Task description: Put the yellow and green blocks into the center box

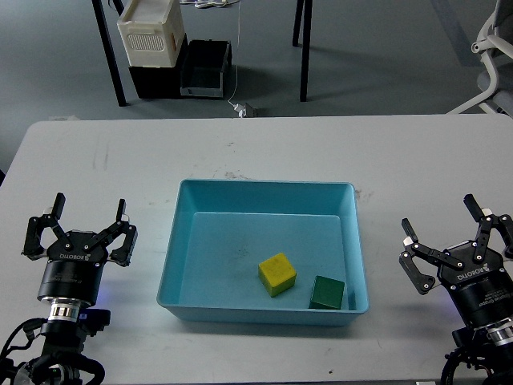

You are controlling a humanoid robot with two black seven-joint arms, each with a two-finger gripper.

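A yellow block (277, 273) and a dark green block (327, 293) lie side by side inside the light blue box (264, 194) at the table's centre, near its front wall. My left gripper (80, 225) is open and empty, left of the box. My right gripper (453, 233) is open and empty, right of the box. Neither touches the box or a block.
The box stands on a white table (256, 152). Beyond the table's far edge, on the floor, are a white crate (149, 32) on black boxes, table legs (303, 48) and a chair base (490, 56) at the far right.
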